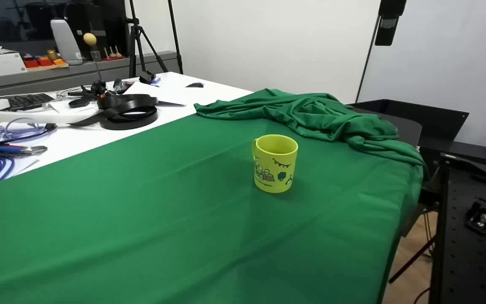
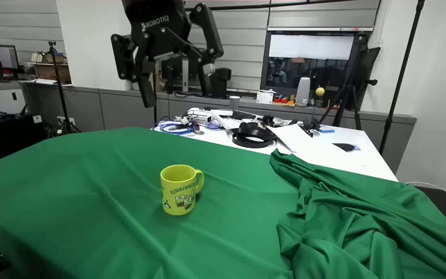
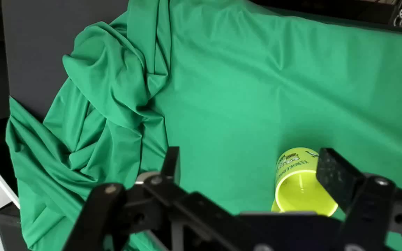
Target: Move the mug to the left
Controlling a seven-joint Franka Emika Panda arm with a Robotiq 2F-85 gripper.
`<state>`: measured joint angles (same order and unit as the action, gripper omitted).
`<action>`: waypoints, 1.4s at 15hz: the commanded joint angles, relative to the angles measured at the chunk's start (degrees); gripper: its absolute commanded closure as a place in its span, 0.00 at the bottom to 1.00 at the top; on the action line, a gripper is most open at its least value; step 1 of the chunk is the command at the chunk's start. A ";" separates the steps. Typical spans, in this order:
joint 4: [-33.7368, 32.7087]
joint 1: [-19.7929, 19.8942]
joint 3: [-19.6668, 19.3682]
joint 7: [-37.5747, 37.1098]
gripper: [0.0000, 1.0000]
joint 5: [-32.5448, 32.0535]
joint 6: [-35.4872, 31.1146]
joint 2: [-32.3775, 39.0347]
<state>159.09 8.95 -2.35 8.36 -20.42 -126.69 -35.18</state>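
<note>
The yellow-green mug (image 1: 274,169) stands upright on the green cloth (image 1: 141,219). It also shows in an exterior view (image 2: 178,193), with its handle to the right and dark printed figures on its side. My gripper (image 2: 176,90) is open and empty, high above the cloth and apart from the mug. In the wrist view the mug (image 3: 297,181) appears below the gripper (image 3: 251,167), toward the right finger. That finger and the gripper body hide part of the mug and its handle.
Bunched cloth (image 1: 310,112) lies at one end of the table; it shows in the wrist view (image 3: 110,76) too. A white table part (image 2: 331,151) holds a black strap coil (image 2: 252,135), papers and cables. A dark part (image 1: 388,25) hangs at the top of an exterior view.
</note>
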 commanded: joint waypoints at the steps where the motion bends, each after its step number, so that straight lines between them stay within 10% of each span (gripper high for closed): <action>1: -0.11 -0.60 -0.54 -0.27 0.00 -0.32 0.29 -0.05; 13: -0.42 -1.89 -1.38 0.84 0.00 1.41 -1.48 1.15; 21: -1.07 -13.61 -3.98 12.93 0.00 14.34 -14.85 10.18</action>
<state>159.07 0.37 -4.04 16.04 -11.65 -138.09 -29.09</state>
